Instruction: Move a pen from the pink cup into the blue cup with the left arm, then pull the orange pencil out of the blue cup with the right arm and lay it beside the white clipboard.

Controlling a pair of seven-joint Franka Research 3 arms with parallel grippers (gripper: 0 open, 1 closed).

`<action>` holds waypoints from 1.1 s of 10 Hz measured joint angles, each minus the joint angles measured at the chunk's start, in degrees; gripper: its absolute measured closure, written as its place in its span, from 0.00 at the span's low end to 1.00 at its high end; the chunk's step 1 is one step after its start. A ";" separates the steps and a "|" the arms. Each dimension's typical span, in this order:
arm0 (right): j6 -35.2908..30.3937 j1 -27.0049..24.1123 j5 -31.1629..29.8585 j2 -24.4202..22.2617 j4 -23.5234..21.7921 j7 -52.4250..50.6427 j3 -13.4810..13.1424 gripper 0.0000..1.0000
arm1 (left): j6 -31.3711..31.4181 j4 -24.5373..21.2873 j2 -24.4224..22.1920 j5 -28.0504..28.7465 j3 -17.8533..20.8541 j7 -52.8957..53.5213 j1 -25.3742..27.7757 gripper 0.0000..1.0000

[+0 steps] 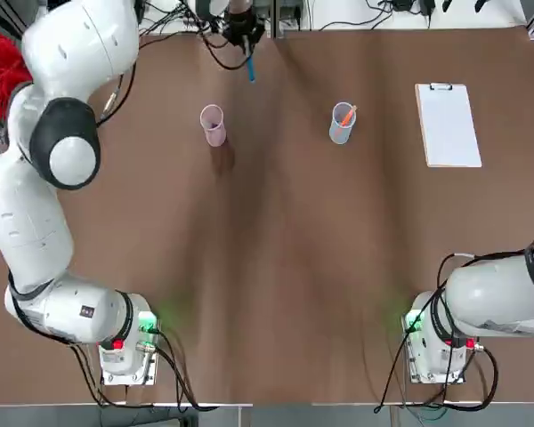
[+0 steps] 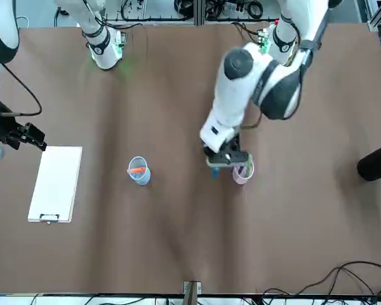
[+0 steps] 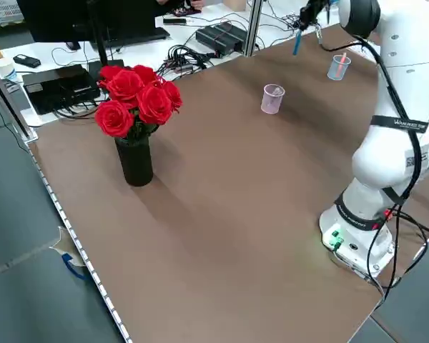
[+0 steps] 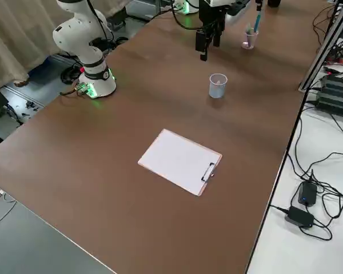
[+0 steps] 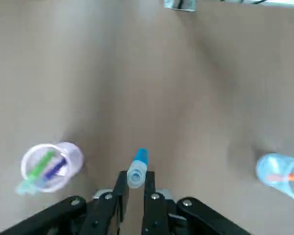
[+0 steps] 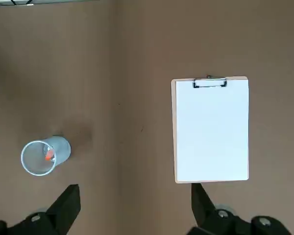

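Left gripper (image 5: 136,175): clenched on 1 blue-tipped pen (image 5: 140,156), held above the table near the far edge, off to the pink cup's side. Pink cup (image 1: 213,126) upright, 2 pens inside: 1 green (image 5: 40,165), 1 purple-blue (image 5: 56,169). Blue cup (image 1: 342,124) upright, orange pencil (image 1: 348,116) leaning in it. Right gripper (image 6: 136,190) released, fingers wide, nothing between; raised over the robot's right side, near white clipboard (image 1: 449,124), which lies flat.
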 joint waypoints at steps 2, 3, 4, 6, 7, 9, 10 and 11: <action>-0.01 0.01 0.00 0.00 0.00 -0.04 0.03 0.00 | 5.15 1.07 1.20 -0.14 0.09 -6.69 -3.15 0.83; -0.04 0.00 0.00 0.00 0.00 -0.04 -0.03 0.00 | 8.55 1.60 2.59 -0.19 0.14 -10.05 -4.66 0.83; -0.12 -0.02 0.00 0.00 0.00 -0.05 -0.11 0.00 | 11.51 2.60 4.33 -0.19 0.18 -13.15 -6.36 0.83; -0.19 -0.02 0.00 0.00 -0.01 -0.05 -0.12 0.00 | 15.65 4.56 7.07 -0.20 4.02 -18.74 -12.39 0.84; -0.20 -0.02 0.00 0.00 -0.01 -0.05 -0.13 0.00 | 17.59 5.45 7.75 -0.32 9.22 -21.84 -17.47 0.84; -0.19 -0.02 0.00 0.00 0.00 -0.05 -0.14 0.00 | 20.62 6.15 8.45 -1.87 15.91 -25.94 -24.66 0.84; -0.19 -0.03 0.00 0.00 0.00 -0.05 -0.15 0.00 | 22.09 6.17 8.94 -2.12 16.77 -27.24 -26.12 0.84; -0.19 -0.03 0.00 0.00 0.00 -0.05 -0.17 0.00 | 23.41 6.19 9.60 -2.17 16.88 -28.13 -26.72 0.84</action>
